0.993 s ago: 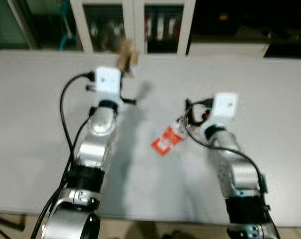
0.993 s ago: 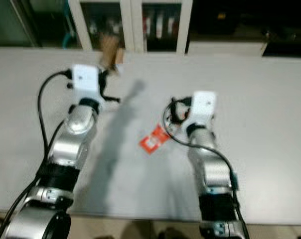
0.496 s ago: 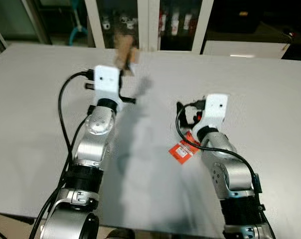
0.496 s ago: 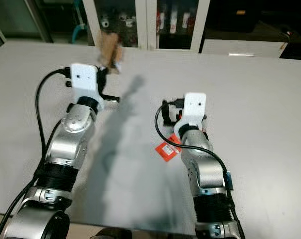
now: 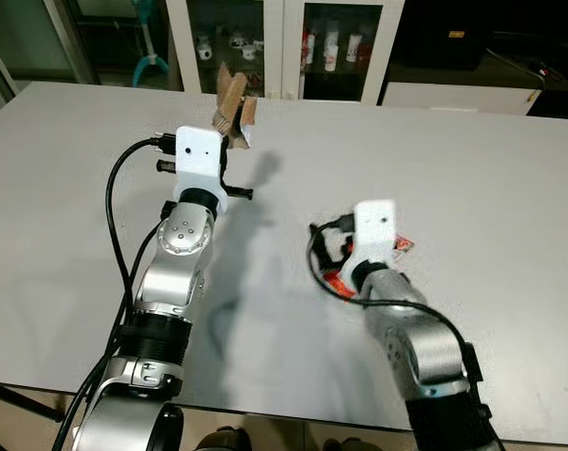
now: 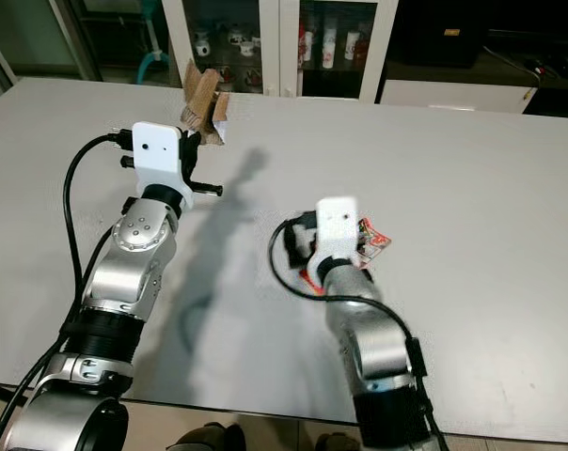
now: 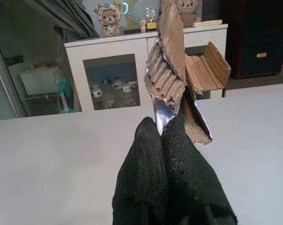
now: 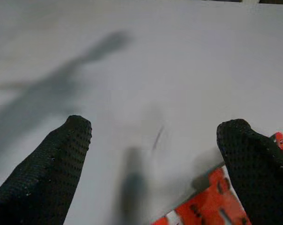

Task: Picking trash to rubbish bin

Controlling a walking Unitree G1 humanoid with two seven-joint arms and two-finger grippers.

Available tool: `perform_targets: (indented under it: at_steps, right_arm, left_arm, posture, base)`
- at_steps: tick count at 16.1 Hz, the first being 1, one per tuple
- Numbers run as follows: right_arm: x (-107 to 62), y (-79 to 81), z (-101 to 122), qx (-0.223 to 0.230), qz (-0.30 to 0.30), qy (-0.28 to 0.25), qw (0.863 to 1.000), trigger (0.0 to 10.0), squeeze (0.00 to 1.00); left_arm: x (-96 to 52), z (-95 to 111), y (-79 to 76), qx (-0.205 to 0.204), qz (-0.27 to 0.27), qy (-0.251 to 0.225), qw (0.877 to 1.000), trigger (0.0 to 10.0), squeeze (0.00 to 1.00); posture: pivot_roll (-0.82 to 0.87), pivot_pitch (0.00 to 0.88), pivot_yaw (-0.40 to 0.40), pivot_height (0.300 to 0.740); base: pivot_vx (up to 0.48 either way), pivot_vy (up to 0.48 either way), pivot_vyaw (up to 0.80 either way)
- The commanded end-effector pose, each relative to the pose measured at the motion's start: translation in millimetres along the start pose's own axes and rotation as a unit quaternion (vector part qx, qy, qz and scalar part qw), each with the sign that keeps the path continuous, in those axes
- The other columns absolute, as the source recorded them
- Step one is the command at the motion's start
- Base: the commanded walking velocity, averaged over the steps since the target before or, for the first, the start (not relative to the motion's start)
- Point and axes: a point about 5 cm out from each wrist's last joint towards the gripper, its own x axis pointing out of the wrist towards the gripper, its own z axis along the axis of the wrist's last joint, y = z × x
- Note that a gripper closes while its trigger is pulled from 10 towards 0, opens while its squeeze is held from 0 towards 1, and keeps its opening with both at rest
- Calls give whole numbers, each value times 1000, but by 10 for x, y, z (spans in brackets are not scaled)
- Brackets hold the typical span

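A folded piece of brown cardboard trash (image 5: 232, 99) with a silvery lining is held up above the far side of the grey table (image 5: 510, 188). My left gripper (image 7: 162, 129) is shut on the cardboard's (image 7: 172, 70) lower edge. A red and white wrapper (image 6: 373, 235) lies flat on the table, partly hidden under my right wrist. My right gripper (image 8: 155, 131) hovers just above the tabletop, open wide. The wrapper (image 8: 212, 201) lies close to one of its fingers (image 8: 254, 164).
A white cabinet (image 5: 284, 47) with glass doors stands behind the table's far edge, and dark furniture (image 5: 453, 38) sits at the back right. The table's near edge (image 5: 265, 413) runs just before my arms.
The head camera has shifted. My right arm has moved left and nearer, so the wrapper now lies under and right of the wrist. The left gripper keeps the cardboard raised.
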Motion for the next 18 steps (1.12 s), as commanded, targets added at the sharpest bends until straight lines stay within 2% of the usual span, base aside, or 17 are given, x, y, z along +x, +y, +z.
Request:
perform_targets:
  at_steps: [1, 2, 5, 8, 11, 14, 15, 16, 18]
  right_arm:
    - [-43, -26, 5, -4, -10, 3, 1000, 10000, 0]
    - [-54, -49, -2, 0, -19, 7, 1000, 10000, 1000]
    - [-103, -150, 19, -6, -48, 15, 999, 10000, 1000]
    - [-205, -303, 86, -46, -104, 18, 993, 10000, 1000]
    - [-273, -360, 61, -45, -119, 33, 991, 10000, 1000]
    - [-302, -343, -29, -33, -115, 53, 991, 10000, 1000]
    - [-297, -314, -56, -38, -104, 65, 992, 10000, 608]
    - [-296, -296, -67, -37, -96, 70, 992, 10000, 0]
    - [-296, -255, -149, -18, -89, 88, 992, 10000, 0]
  left_arm:
    - [-13, 15, -26, 5, -10, -3, 1000, 10000, 0]
    - [-15, 11, -29, 5, -11, -2, 1000, 10000, 0]
    - [-11, 8, -37, 6, -15, -1, 1000, 10000, 0]
    - [5, 13, -57, 6, -22, 1, 1000, 10000, 0]
    - [20, 18, -79, 7, -28, 2, 1000, 10000, 0]
    - [30, 20, -101, 7, -34, 3, 999, 10000, 0]
    - [33, 20, -105, 7, -36, 3, 999, 10000, 0]
    - [34, 21, -108, 8, -36, 3, 999, 10000, 0]
    - [21, 12, -134, 6, -39, 4, 999, 10000, 0]
  posture:
    - [-102, 127, 9, 740]
    - [-104, 123, 10, 740]
    - [-108, 121, 16, 740]
    - [-122, 127, 29, 740]
    - [-131, 131, 37, 740]
    - [-130, 134, 41, 740]
    - [-130, 137, 40, 740]
    - [-130, 137, 40, 740]
    - [-128, 136, 31, 740]
  base:
    - [0, 0, 0]
    - [0, 0, 0]
    - [0, 0, 0]
    - [0, 0, 0]
    - [0, 0, 0]
    - [0, 0, 0]
    - [0, 0, 0]
    - [0, 0, 0]
    - [0, 0, 0]
